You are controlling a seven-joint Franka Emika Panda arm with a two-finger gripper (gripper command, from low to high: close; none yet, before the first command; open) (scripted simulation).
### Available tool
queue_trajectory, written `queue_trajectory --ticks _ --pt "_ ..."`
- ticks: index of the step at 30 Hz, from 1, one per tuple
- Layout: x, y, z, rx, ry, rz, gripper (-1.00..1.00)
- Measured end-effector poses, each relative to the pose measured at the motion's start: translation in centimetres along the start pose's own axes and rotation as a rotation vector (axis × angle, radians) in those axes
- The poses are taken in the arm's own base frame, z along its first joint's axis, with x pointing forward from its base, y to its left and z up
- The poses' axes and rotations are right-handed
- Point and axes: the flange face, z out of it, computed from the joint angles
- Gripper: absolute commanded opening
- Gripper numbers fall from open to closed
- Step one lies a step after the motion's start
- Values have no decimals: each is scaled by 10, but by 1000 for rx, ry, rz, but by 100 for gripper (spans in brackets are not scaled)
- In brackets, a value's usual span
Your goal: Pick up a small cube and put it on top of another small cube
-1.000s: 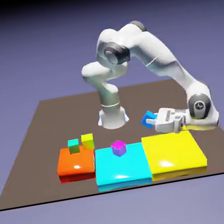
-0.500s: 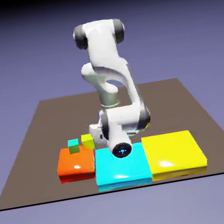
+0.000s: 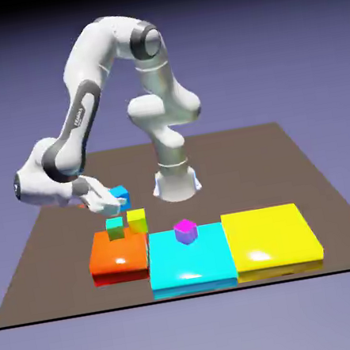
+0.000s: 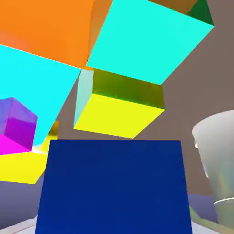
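The small bright blue cube [image 3: 120, 195] hangs in the air at the exterior view's left, with my gripper [image 3: 112, 201] shut on it. It is just behind and above a teal-green small cube [image 3: 115, 227] and a yellow-green small cube [image 3: 137, 220]. In the hand view the blue cube [image 4: 114, 187] fills the bottom and hides my fingertips. Beyond it there show the yellow-green cube [image 4: 119, 109] and the teal-green cube [image 4: 148, 39]. A magenta small cube [image 3: 186, 230] sits on the cyan slab [image 3: 186, 269].
Three flat slabs lie in a row near the front edge: orange slab [image 3: 116, 259], cyan, and yellow slab [image 3: 271, 241]. The teal-green cube rests on the orange slab's back edge. The robot's base [image 3: 176, 180] stands behind the slabs, and shows as a grey base [image 4: 217, 151] in the hand view.
The arm has swung from the exterior view's right, across the middle, to the left, carrying the blue cube with it. The other cubes and slabs have not moved.
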Motion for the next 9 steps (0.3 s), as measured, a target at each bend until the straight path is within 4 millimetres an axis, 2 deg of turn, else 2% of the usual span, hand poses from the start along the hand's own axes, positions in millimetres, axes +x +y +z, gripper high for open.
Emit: queue_trajectory --ticks 2,3,5,9 --pt "6 -5 29 0 1 1 -100" --pt "7 -5 31 0 1 1 100" --pt "7 -5 31 -2 3 1 100" --pt "-5 7 -27 -1 2 2 100"
